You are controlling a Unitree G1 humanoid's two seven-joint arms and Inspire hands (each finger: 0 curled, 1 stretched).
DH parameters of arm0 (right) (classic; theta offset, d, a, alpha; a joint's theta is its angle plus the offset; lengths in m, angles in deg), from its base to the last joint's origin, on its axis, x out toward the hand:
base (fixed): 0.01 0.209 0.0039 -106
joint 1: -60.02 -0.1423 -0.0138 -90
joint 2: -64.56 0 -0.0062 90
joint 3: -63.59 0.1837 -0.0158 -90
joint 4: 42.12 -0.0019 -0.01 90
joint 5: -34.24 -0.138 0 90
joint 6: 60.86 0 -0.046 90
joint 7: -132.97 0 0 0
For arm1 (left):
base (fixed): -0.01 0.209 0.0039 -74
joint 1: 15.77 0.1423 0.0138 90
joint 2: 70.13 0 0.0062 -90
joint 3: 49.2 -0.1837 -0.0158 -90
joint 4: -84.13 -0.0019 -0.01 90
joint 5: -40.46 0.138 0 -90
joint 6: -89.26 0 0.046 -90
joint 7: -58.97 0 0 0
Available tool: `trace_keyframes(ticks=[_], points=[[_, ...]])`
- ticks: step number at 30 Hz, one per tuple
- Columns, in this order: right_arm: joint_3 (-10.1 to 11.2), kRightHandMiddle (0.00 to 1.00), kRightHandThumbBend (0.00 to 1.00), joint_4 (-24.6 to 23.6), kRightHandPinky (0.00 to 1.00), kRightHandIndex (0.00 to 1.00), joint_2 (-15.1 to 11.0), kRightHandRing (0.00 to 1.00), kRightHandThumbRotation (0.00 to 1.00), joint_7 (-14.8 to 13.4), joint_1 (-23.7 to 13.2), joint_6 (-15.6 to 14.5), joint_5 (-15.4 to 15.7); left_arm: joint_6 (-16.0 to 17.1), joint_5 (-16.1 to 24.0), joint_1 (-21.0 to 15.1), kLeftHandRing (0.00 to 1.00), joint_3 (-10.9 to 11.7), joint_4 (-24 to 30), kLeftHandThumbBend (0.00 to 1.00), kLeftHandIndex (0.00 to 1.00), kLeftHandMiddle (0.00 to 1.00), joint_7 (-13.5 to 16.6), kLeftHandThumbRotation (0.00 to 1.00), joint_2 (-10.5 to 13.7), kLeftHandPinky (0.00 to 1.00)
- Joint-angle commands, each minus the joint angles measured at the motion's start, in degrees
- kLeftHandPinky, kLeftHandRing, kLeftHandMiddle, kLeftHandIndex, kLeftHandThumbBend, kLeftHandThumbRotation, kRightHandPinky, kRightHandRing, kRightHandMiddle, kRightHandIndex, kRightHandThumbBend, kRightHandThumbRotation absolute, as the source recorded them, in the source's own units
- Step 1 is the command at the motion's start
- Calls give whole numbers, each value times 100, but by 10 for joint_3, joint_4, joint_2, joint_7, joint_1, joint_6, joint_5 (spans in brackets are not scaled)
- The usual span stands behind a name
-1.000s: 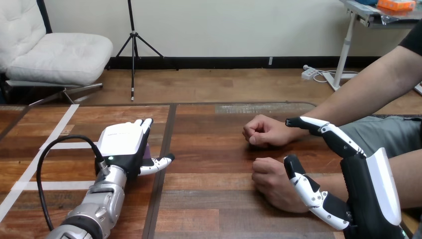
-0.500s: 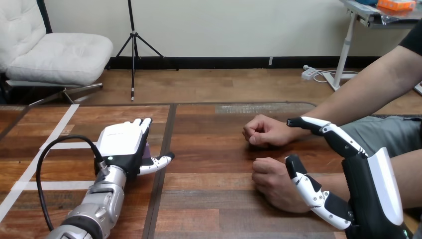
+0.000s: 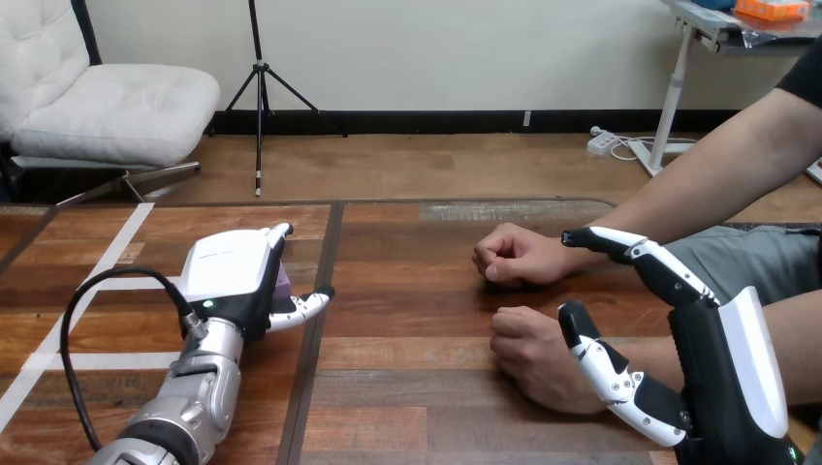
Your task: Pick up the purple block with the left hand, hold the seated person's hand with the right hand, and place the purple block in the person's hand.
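left hand (image 3: pixel 231 276) toward left side of table (image 3: pixel 417 320), back up, fingers still mostly open, just starting to close around purple block (image 3: pixel 282 284); only sliver of block peeking out between palm and outstretched thumb. right hand (image 3: pixel 717 358) at table's right edge, spread wide, gripping nothing; thumb just beside nearer fist (image 3: pixel 528 356) of person, top fingertip by wrist of farther fist (image 3: pixel 512 254). both fists closed, resting on tabletop, near each other. cannot tell whether thumb touches nearer fist.
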Motion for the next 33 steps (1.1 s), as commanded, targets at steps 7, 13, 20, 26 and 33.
trace_keyframes(ticks=[7,13,20,26,33], points=[[5,76,36,-32,77,72,-10,77,47,3,-14,5,-12,29,-30,-8,76,32,2,50,82,80,17,22,-4,68],[5,76,36,-34,77,72,-10,77,46,3,-13,4,-9,31,-34,-8,67,40,2,54,79,73,18,7,-5,59],[3,76,36,-34,77,72,-12,77,46,2,-13,5,-9,19,-32,-10,64,39,-1,56,77,71,7,2,-5,56],[2,76,36,-35,76,73,-12,77,46,1,-12,4,-7,7,-32,-12,65,39,-3,58,77,71,-4,6,-6,57],[1,76,36,-34,76,72,-12,76,46,1,-12,7,-8,1,-32,-10,69,39,-3,61,78,73,-6,10,-6,61]])
